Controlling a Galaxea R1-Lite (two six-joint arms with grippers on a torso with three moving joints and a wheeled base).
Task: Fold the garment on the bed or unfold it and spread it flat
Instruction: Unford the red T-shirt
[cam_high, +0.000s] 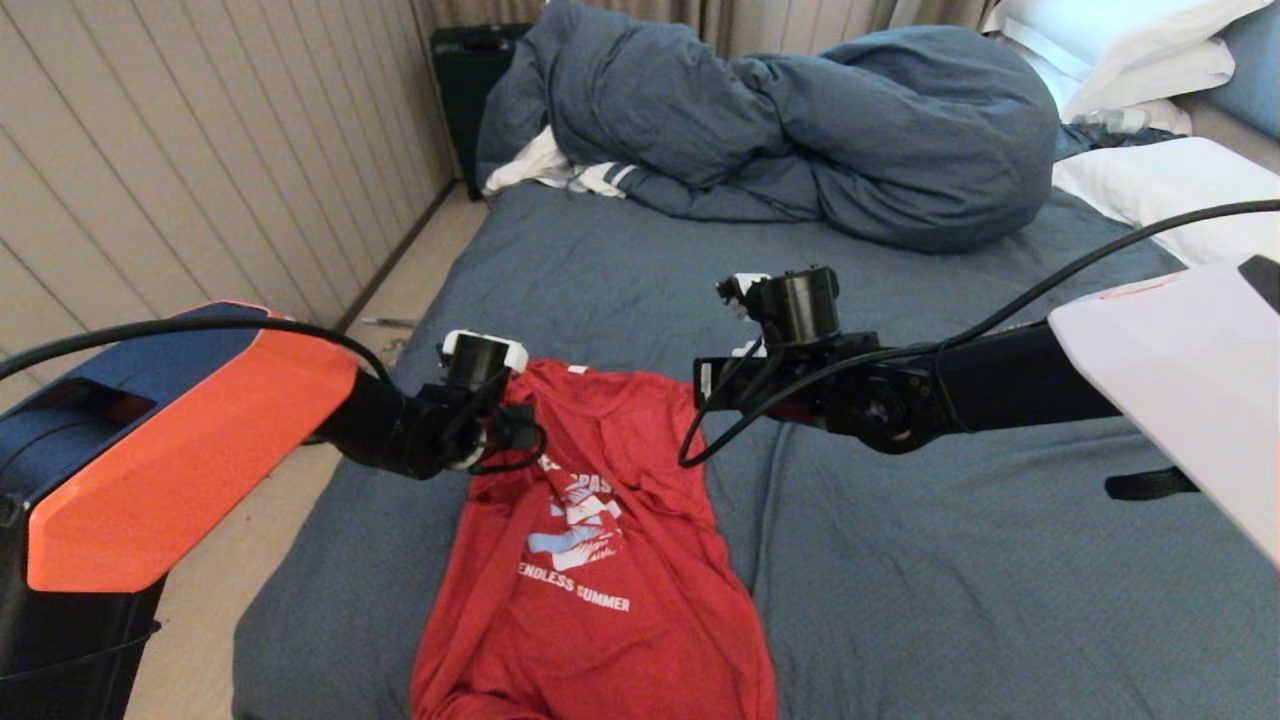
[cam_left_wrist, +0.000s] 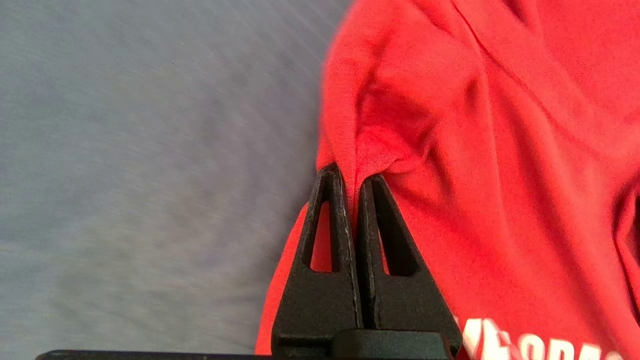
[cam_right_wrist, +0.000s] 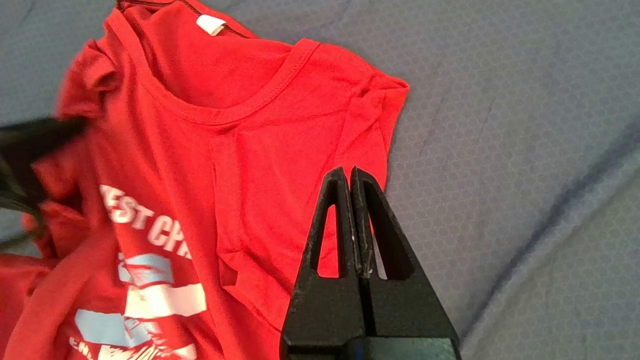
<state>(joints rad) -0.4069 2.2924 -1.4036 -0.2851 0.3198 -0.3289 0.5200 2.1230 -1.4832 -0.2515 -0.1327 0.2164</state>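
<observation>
With garment (cam_high: 600, 560) upon bed (cam_high: 900, 560).

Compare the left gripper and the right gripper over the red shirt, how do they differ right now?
The left gripper pinches a fold of the garment at its shoulder edge; the right gripper holds nothing. The left gripper's tips meet cloth, while the right gripper appears to hang clear of the shirt's other shoulder, near the bed. Both have black fingers, shut.

A black suitcase (cam_high: 468, 75) stands at the paneled wall (cam_high: 200, 160), with white striped cloth (cam_high: 560, 172) near it and pale floor (cam_high: 420, 270) beside the wall.
</observation>
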